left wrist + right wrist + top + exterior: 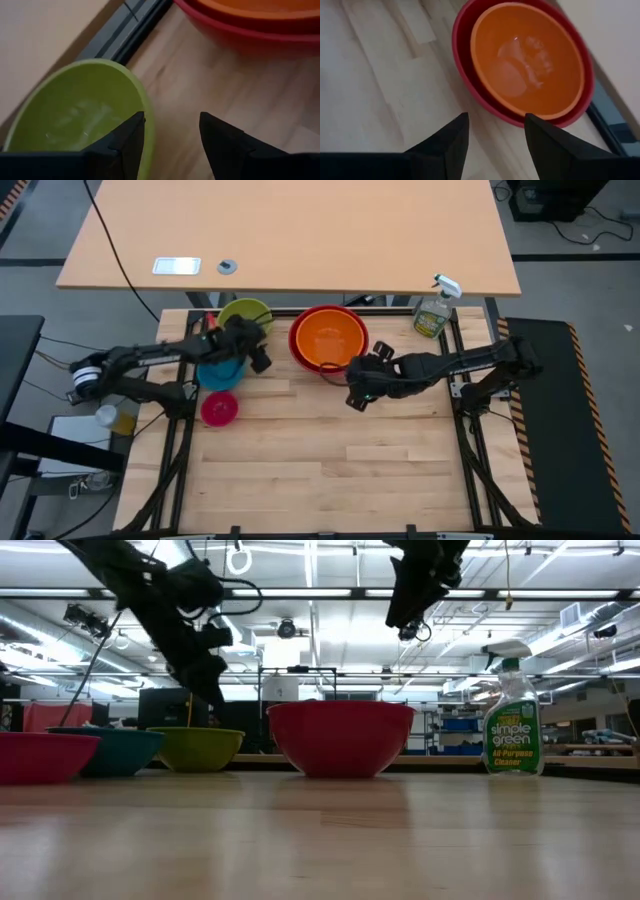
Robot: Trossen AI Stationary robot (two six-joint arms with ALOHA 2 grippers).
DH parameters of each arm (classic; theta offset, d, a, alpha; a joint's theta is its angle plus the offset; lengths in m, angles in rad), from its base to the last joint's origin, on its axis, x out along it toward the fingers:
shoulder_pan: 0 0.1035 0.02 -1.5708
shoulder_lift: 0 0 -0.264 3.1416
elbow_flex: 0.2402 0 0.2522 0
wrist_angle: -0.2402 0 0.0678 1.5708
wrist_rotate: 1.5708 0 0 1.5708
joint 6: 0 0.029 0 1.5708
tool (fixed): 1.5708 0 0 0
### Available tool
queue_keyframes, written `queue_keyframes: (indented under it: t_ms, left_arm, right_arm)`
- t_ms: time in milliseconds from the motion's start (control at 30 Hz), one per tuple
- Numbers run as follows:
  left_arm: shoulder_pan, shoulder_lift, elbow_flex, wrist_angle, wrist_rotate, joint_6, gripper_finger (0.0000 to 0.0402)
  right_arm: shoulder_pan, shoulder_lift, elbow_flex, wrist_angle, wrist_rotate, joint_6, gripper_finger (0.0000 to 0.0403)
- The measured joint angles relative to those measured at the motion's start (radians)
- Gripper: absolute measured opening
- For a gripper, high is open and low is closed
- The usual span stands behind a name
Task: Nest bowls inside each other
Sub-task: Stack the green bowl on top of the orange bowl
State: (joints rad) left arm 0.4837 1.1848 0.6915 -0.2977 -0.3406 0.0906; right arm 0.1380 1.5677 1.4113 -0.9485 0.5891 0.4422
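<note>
A red bowl [300,345] with an orange bowl [328,335] nested inside it sits on the wooden table at the far middle. To its left a green bowl [245,311] rests at the far edge, with a teal bowl [218,373] and a small pink bowl [219,409] nearer. My left gripper [172,120] hangs open above the table, just beside the green bowl's [75,110] right rim. My right gripper [496,117] hovers open over bare wood on the near right side of the red bowl [465,65].
A green spray bottle [433,310] stands at the far right of the table. A larger tan desk [300,230] lies beyond the far edge. The near half of the wooden table [330,470] carries nothing.
</note>
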Motion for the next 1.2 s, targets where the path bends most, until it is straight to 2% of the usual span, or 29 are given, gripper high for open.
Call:
queue_keyframes:
  t_ms: [200, 400, 767, 900, 1133, 1200]
  left_arm:
    - [0.067, 0.136, 0.101, -0.007, 0.013, 0.095, 0.0192]
    - [0.136, 0.254, 0.155, -0.064, 0.025, 0.115, 0.0192]
    - [0.187, 0.309, 0.153, -0.090, 0.020, 0.139, 0.0185]
    - [0.186, 0.309, 0.152, -0.129, 0.020, 0.141, 0.0143]
    - [0.185, 0.308, 0.151, -0.173, 0.016, 0.146, 0.0018]
    - [0.185, 0.307, 0.154, -0.161, 0.020, 0.138, 0.0013]
  right_arm:
    - [0.000, 0.000, 0.000, 0.014, 0.013, -0.025, 0.0198]
    - [0.000, 0.000, 0.000, 0.041, 0.013, -0.054, 0.0198]
    - [-0.004, 0.001, 0.000, 0.042, -0.004, -0.060, 0.0198]
    - [-0.004, 0.001, 0.000, 0.043, -0.006, -0.060, 0.0198]
    - [-0.004, 0.001, 0.000, 0.043, -0.006, -0.060, 0.0198]
    - [-0.004, 0.001, 0.000, 0.043, -0.006, -0.060, 0.0198]
